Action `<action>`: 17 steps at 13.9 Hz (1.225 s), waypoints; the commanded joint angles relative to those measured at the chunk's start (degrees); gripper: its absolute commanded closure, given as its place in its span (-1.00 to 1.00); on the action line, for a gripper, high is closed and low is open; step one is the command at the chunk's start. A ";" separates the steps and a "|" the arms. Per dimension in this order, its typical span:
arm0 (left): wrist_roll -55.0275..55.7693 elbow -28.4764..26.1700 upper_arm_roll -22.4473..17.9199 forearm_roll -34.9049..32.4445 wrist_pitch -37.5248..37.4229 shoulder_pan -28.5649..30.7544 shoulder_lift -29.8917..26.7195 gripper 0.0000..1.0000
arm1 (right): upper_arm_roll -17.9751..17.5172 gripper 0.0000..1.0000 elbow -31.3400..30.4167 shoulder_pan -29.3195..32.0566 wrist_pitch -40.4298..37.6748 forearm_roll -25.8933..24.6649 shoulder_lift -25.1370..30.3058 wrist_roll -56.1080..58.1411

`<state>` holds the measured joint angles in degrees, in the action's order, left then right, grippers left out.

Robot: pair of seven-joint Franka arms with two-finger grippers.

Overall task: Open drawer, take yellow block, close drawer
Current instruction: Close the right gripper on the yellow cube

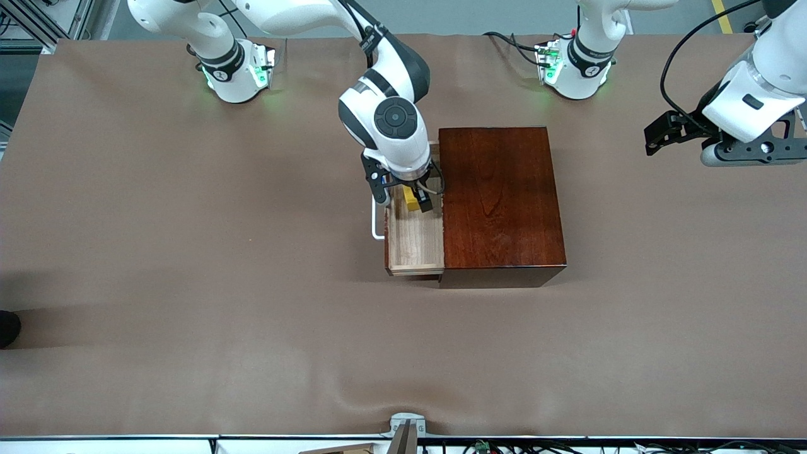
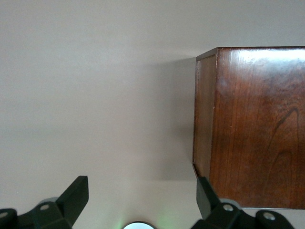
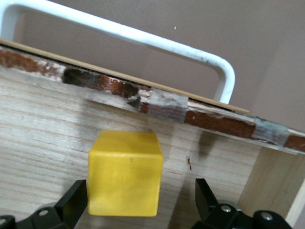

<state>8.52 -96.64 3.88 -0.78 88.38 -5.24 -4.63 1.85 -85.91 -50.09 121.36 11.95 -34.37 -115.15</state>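
Observation:
The drawer (image 1: 416, 243) of the dark reddish-brown box (image 1: 498, 202) is pulled out toward the right arm's end of the table, with its white handle (image 1: 376, 221) outermost. The yellow block (image 1: 410, 199) lies on the pale wood floor inside. My right gripper (image 1: 406, 200) is down in the drawer, open. In the right wrist view, the block (image 3: 125, 174) sits between its fingers (image 3: 71, 200), close to one and apart from the other, near the handle (image 3: 143, 40). My left gripper (image 1: 656, 135) waits in the air at the left arm's end of the table, open and empty.
The box also shows in the left wrist view (image 2: 257, 124), beside the open left gripper (image 2: 141, 191). A brown cloth (image 1: 189, 252) covers the table. A metal bracket (image 1: 406, 429) sits at the table edge nearest the front camera. A dark object (image 1: 7, 328) pokes in at the right arm's end.

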 commanded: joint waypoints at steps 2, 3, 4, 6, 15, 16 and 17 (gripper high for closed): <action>-1.22 0.40 0.87 -0.10 0.04 1.28 -0.38 -1.00 | 0.61 -0.76 -0.57 -0.89 0.81 -0.88 0.35 -2.44; -1.22 0.48 0.87 -0.10 0.04 1.20 -0.38 -1.00 | 0.61 -0.31 -0.57 -0.89 0.90 -0.88 0.35 -2.44; -1.31 0.49 0.87 -0.10 0.04 1.28 -0.38 -1.00 | 0.61 0.18 -0.40 -0.89 0.90 -0.88 0.35 -2.44; -1.31 0.40 0.87 -0.10 -0.05 1.28 -0.47 -1.00 | 0.61 0.88 -0.31 -0.71 0.81 -0.79 0.44 -2.44; -1.40 0.92 0.78 -0.01 -0.40 1.20 -0.82 -1.00 | 0.70 1.00 1.71 1.39 -2.87 -0.35 3.16 -2.36; -1.40 0.92 0.96 0.16 -0.48 1.20 -0.91 -1.00 | 0.70 1.00 2.93 1.92 -4.45 -0.26 3.34 -2.36; -1.22 1.36 1.05 0.69 -0.83 1.11 -0.91 -1.00 | 0.70 1.00 4.51 2.53 -6.38 -0.26 3.34 -2.36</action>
<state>8.46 -96.00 4.00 -0.78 88.36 -4.98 -4.79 3.04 -83.32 -49.03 118.35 11.96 -32.16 -116.50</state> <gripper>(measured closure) 0.000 0.441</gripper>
